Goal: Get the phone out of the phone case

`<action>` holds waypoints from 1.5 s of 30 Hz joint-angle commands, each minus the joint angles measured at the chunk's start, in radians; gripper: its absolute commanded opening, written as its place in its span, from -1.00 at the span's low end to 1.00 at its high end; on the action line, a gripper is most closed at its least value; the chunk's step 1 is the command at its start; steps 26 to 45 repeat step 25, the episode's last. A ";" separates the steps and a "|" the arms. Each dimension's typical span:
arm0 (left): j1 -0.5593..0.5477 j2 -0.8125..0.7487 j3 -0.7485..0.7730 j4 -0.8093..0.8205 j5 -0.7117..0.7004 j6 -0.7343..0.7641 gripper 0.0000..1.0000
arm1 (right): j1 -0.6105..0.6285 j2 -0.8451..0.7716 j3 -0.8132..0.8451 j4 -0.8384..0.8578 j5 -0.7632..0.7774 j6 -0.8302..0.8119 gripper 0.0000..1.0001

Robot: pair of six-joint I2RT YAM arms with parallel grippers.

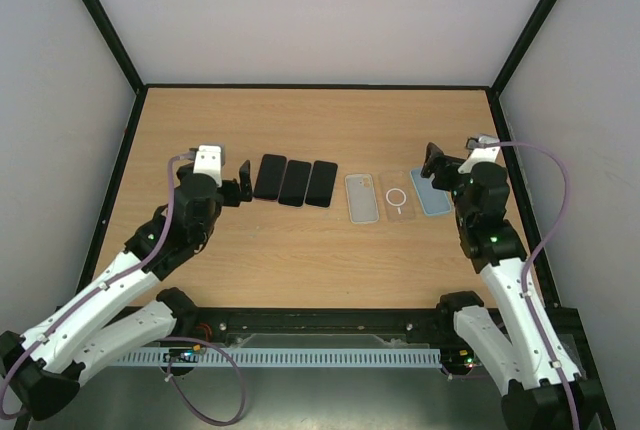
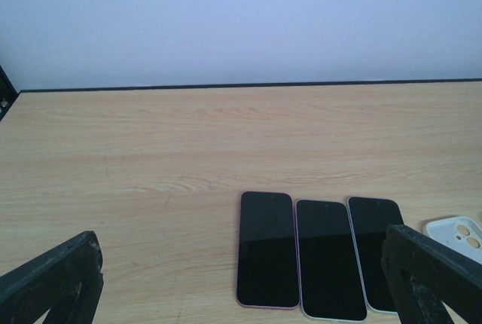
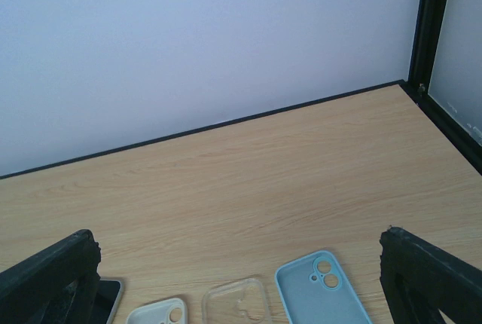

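Note:
Three black-screened phones lie side by side at mid-table: left, middle, right. In the left wrist view the left phone has a pinkish rim and the middle and right phones have pale rims; I cannot tell if these are cases. My left gripper is open and empty, just left of the phones, its fingers wide apart. My right gripper is open and empty above the blue case.
Three empty cases lie in a row right of the phones: white, clear and blue. They also show in the right wrist view: white, clear, blue. Black frame posts and white walls bound the table.

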 commanded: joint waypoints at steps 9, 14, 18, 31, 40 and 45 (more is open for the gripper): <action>0.001 0.020 -0.005 0.005 -0.041 0.029 0.99 | -0.002 0.009 -0.014 0.036 0.022 0.038 0.95; 0.001 0.011 -0.006 0.004 -0.056 0.030 0.99 | -0.002 -0.013 -0.022 0.042 -0.010 0.044 0.95; 0.001 0.008 -0.010 0.007 -0.061 0.030 0.99 | -0.002 0.013 -0.012 0.028 -0.020 0.046 0.95; 0.001 0.020 -0.010 0.006 -0.056 0.029 0.99 | -0.002 0.006 -0.015 0.031 -0.022 0.046 0.95; 0.001 0.020 -0.010 0.006 -0.056 0.029 0.99 | -0.002 0.006 -0.015 0.031 -0.022 0.046 0.95; 0.001 0.020 -0.010 0.006 -0.056 0.029 0.99 | -0.002 0.006 -0.015 0.031 -0.022 0.046 0.95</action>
